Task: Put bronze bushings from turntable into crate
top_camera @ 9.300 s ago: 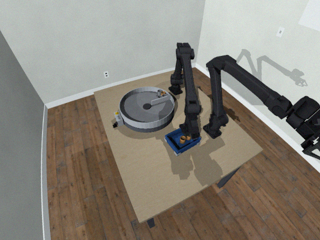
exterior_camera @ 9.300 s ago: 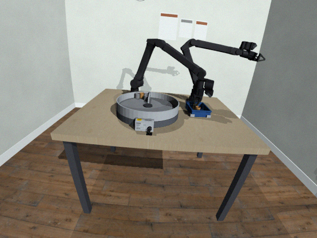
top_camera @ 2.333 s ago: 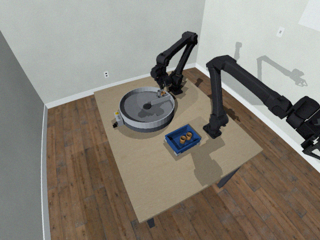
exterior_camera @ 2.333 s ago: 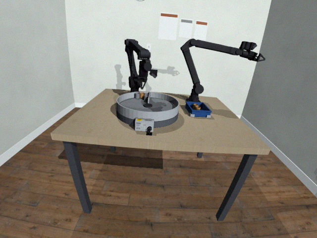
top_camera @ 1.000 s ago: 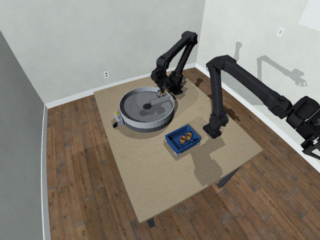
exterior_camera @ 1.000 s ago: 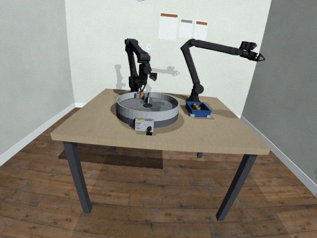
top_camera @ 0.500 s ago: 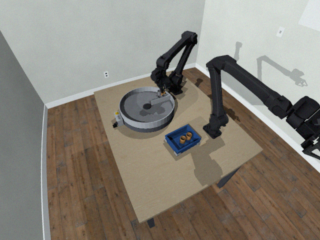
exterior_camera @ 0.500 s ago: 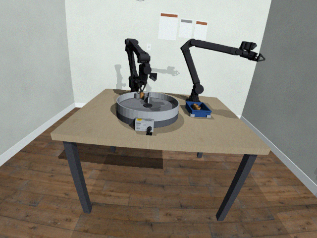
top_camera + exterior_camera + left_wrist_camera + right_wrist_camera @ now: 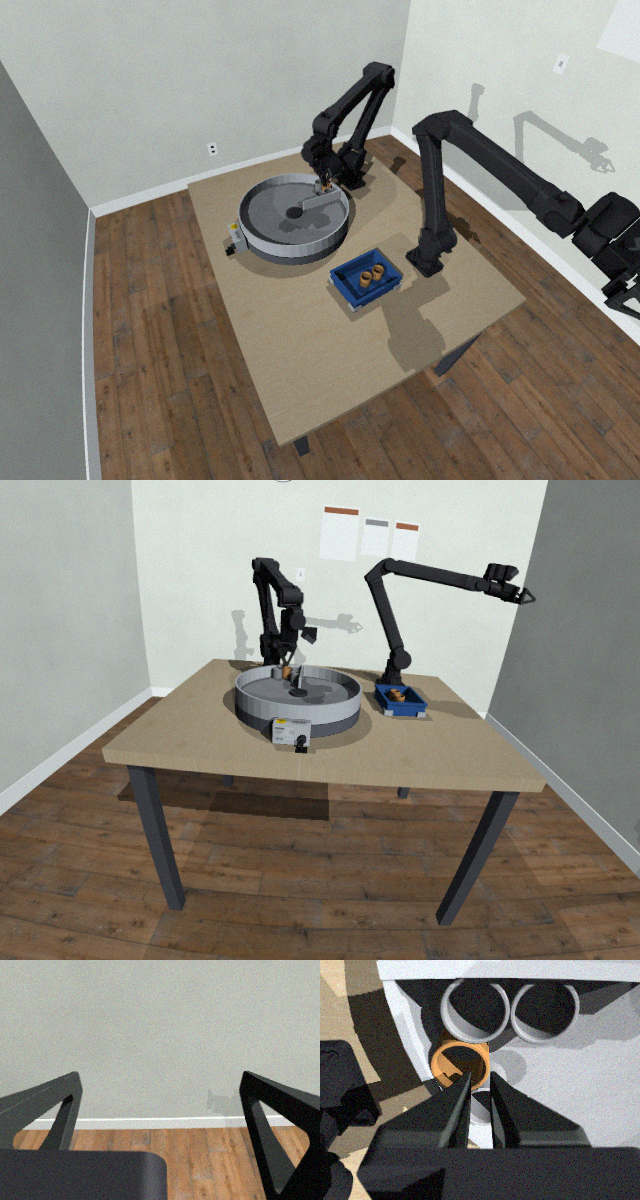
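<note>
Top view: on the surface (image 9: 310,356) (image 9: 196,743), you have the turntable (image 9: 299,251) (image 9: 299,710) (image 9: 600,1080) at far left and the crate (image 9: 373,298) (image 9: 405,707) right of it. Two bronze bushings (image 9: 365,280) (image 9: 397,697) stand in the crate. The right end effector (image 9: 325,181) (image 9: 285,664) (image 9: 480,1080) is over the turntable's far right part, at another bronze bushing (image 9: 327,187) (image 9: 286,672) (image 9: 435,1066).

Exterior view: the crate sits level within its corner guides (image 9: 353,308) (image 9: 388,713). The left end effector (image 9: 628,299) (image 9: 527,596) (image 9: 160,1080) is raised, well right of the crate.

Left wrist view: this end effector is wide; you see wall (image 9: 160,1025) and floor (image 9: 195,1160) beyond it.

Right wrist view: your other end effector is narrow, its fingers nearly together, just beside the bronze bushing's rim. Two steel bushings (image 9: 475,1040) stand side by side near the divider (image 9: 321,199) (image 9: 299,677) (image 9: 520,970); a third, partly hidden, is below the fingertips. Whether the fingers touch the bronze rim, you cannot tell.
</note>
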